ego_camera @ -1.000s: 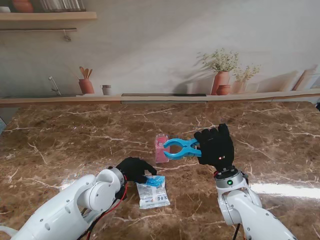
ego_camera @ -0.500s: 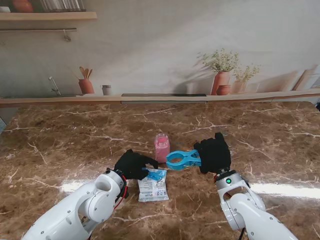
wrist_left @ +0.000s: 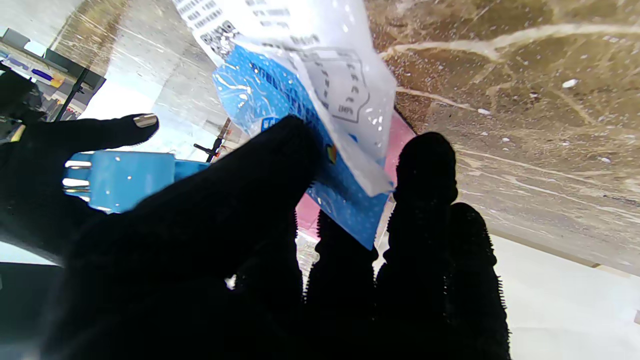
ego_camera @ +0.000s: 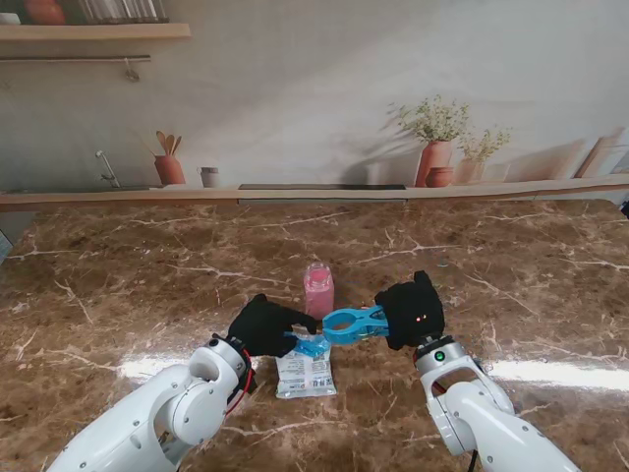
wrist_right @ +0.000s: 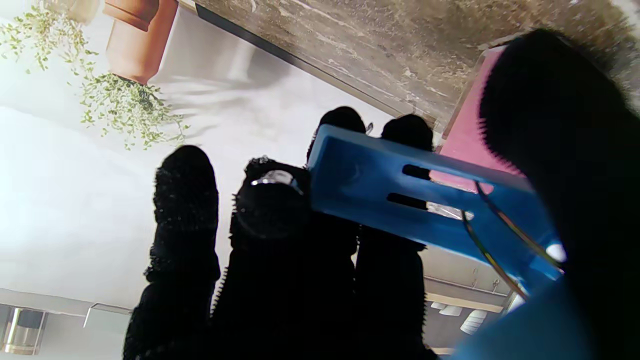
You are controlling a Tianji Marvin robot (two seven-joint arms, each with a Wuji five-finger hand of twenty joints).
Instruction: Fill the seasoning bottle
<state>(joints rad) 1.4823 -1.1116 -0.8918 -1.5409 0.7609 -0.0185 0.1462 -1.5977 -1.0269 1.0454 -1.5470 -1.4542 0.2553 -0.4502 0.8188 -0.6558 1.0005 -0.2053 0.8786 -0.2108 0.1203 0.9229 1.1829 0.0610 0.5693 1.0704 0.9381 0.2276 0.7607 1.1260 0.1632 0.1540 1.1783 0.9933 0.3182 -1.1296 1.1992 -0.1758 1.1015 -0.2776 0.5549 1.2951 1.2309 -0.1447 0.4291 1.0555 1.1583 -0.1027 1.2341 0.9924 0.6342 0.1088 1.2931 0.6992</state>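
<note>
Brown marble table (ego_camera: 147, 275) with white veins, pink seasoning bottle (ego_camera: 318, 288) standing upright near its middle, white and blue seasoning packet (ego_camera: 306, 371) nearer to me, lower end on the table

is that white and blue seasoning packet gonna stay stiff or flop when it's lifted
Probably floppy: the white and blue plastic seasoning packet bends where the left hand pinches its blue top, the rest trailing on the brown marble table. Its glossy film looks slippery. It seems light.

Brown marbled desk (ego_camera: 147, 265), far terracotta plant pots (ego_camera: 433, 161) with pale sprigs at right, terracotta utensil pot (ego_camera: 169, 168) holding wooden spoons at far left, small grey cup (ego_camera: 208, 176) beside it, wooden shelf (ego_camera: 93, 31) upper left
</note>
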